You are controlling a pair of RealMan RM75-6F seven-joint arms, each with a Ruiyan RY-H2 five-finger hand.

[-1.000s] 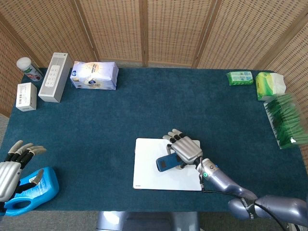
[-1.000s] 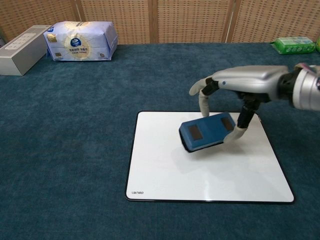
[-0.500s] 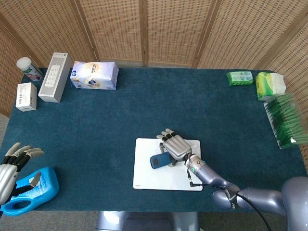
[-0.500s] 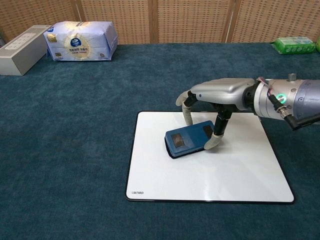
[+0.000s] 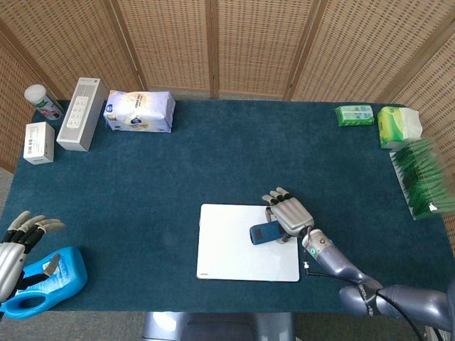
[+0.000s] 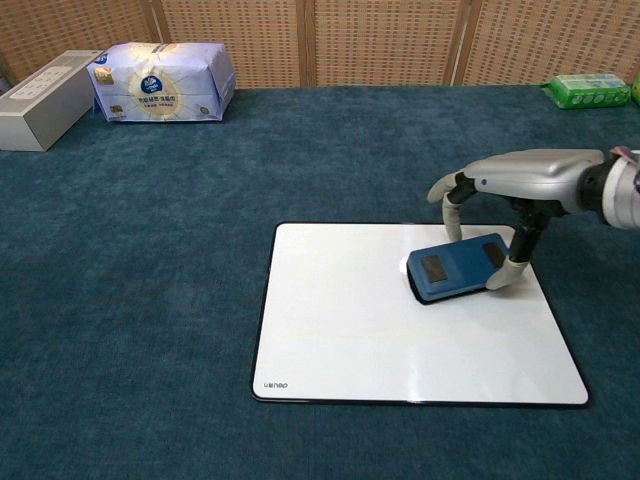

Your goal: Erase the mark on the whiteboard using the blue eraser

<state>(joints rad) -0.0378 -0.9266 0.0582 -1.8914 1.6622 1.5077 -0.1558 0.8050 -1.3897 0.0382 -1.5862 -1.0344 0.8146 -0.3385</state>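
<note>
While clamped between thumb and fingers of right hand (image 6: 505,190), blue eraser (image 6: 457,268) lying flat on whiteboard (image 6: 400,350), in the board's upper right part, long side running roughly left to right. Seen from the head view, same right hand (image 5: 290,214) arched over the eraser (image 5: 267,232), fingers pointing toward the far edge of the board (image 5: 227,249), silver forearm trailing off to the lower right corner. Fingertips (image 6: 448,229) touching the eraser's far side, thumb on its near right end. Whiteboard surface white all over in both views, small grey logo at its near left corner; no mark distinguishable on it at this size. Board resting on dark teal table cloth (image 6: 150,300), near the table's front edge, slightly right of centre.

Left hand (image 5: 18,245) at the lower left corner of the head view only, fingers spread apart, gripping nothing, hovering just above a blue bottle (image 5: 50,280) lying on its side at the table edge.

Along the far left: white tissue pack (image 5: 139,111), tall grey box (image 5: 82,114), small white box (image 5: 39,142), white canister (image 5: 43,101). At the far right: green packet (image 5: 354,115), second green pack (image 5: 398,126), green striped carton (image 5: 423,177), all well apart from the whiteboard.
</note>
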